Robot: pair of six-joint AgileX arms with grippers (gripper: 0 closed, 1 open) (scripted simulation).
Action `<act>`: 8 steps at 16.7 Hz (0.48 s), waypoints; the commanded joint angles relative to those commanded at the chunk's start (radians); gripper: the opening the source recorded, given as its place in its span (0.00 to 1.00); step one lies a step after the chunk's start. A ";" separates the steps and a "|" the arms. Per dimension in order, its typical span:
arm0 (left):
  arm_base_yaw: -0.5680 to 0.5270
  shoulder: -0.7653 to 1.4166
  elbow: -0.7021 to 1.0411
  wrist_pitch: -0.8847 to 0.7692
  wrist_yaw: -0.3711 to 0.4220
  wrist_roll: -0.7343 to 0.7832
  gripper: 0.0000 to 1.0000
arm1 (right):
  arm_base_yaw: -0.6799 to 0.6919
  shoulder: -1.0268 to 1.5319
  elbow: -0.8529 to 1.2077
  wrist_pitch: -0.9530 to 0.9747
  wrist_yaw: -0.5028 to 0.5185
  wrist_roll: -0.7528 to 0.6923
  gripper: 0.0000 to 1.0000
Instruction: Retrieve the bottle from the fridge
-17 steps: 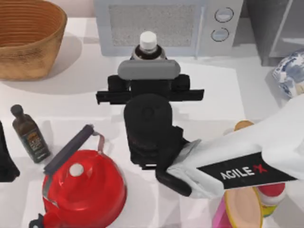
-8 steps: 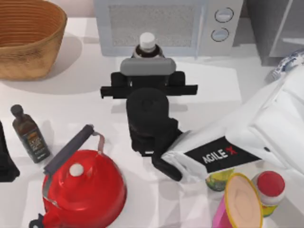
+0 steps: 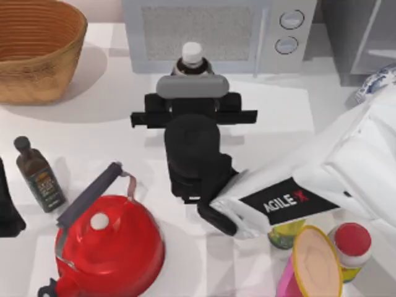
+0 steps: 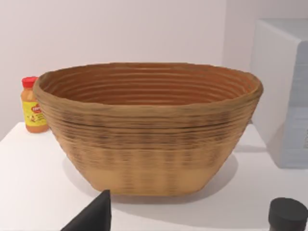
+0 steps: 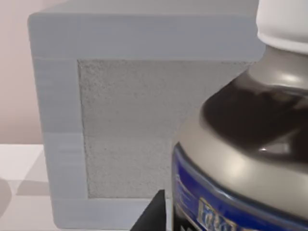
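Bottle point(image 3: 192, 57) with a white cap stands upright at the upper centre of the top view, on the table point(image 3: 105, 133) just in front of the microwave point(image 3: 204, 31), not in the fridge point(image 3: 365, 37), whose dark body and pale frame fill the upper right corner. Compared with half a second ago almost nothing differs: the right gripper point(image 3: 193, 102) stays just below the bottle, and the white arm behind it has slid only a touch down the frame. A second ago that arm lay lower, covering the lower-right things; since then it has swung toward the right edge and bared them. Whether the right gripper's fingers are apart or clamped on the bottle cannot be told, since the wrist hides them from above. In the right wrist view the bottle point(image 5: 240, 144) looms very close, blue label and dark shoulder, with the microwave point(image 5: 125, 120) behind it.

Basket point(image 3: 37, 49) sits at the upper left; in the left wrist view the basket point(image 4: 147, 127) shows a bare ribbed inside wall, its floor hidden by the rim. A small orange bottle point(image 4: 32, 105) with a red cap stands behind it. The left gripper point(image 3: 7, 207) is parked at the left edge; its fingers cannot be judged. A red kettle point(image 3: 108, 244), lid on, sits at lower left, with a dark bottle point(image 3: 38, 176) beside it.
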 joint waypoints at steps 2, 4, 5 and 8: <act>0.000 0.000 0.000 0.000 0.000 0.000 1.00 | 0.000 0.000 0.000 0.000 0.000 0.000 0.60; 0.000 0.000 0.000 0.000 0.000 0.000 1.00 | 0.000 0.000 0.000 0.000 0.000 0.000 0.75; 0.000 0.000 0.000 0.000 0.000 0.000 1.00 | 0.000 0.000 0.000 0.000 0.000 0.000 0.83; 0.000 0.000 0.000 0.000 0.000 0.000 1.00 | 0.000 0.000 0.000 0.000 0.000 0.000 1.00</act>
